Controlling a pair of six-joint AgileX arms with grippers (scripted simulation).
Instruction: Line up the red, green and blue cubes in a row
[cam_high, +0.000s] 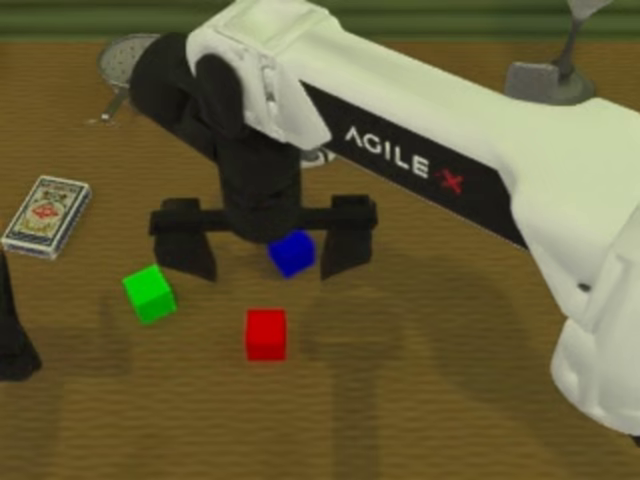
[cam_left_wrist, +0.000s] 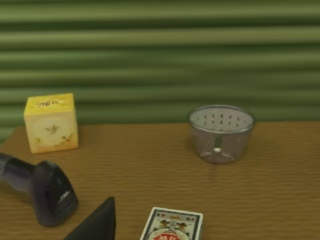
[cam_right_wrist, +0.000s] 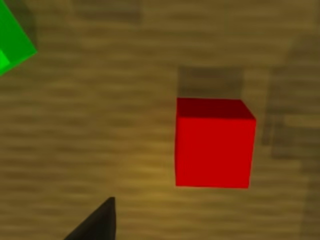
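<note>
The wooden tabletop (cam_high: 450, 400) fills the top view, with bare board across its near and right parts and the far edge running along a green slatted wall. Over it sweeps the right arm (cam_high: 440, 150), white and black, reaching in from the right side and covering much of the far middle. Its right claw (cam_high: 265, 255) hangs over the centre with both black fingers spread wide apart, gripping nothing. The blue cube (cam_high: 292, 253) sits between those fingers, nearer the right one; whether it touches either is hard to tell from above.

Just nearer lies the red cube (cam_high: 266, 334), apart from the blue one, with free board all round it. The right wrist view shows it square-on, one dark fingertip cutting into the frame's corner. Left of both sits the green cube (cam_high: 150, 293), turned a little askew, close by the left finger and cropped in the wrist view.

The left claw (cam_high: 12, 340) is parked at the left edge, mostly cut off, so I can't tell its fingers' spacing. Beside it lies a card deck (cam_high: 46, 216). Farther back, a mesh strainer (cam_left_wrist: 221, 132) is half hidden by the arm in the top view. A yellow box (cam_left_wrist: 51, 122) and a dark scanner (cam_left_wrist: 42, 192) show only in the left wrist view.
</note>
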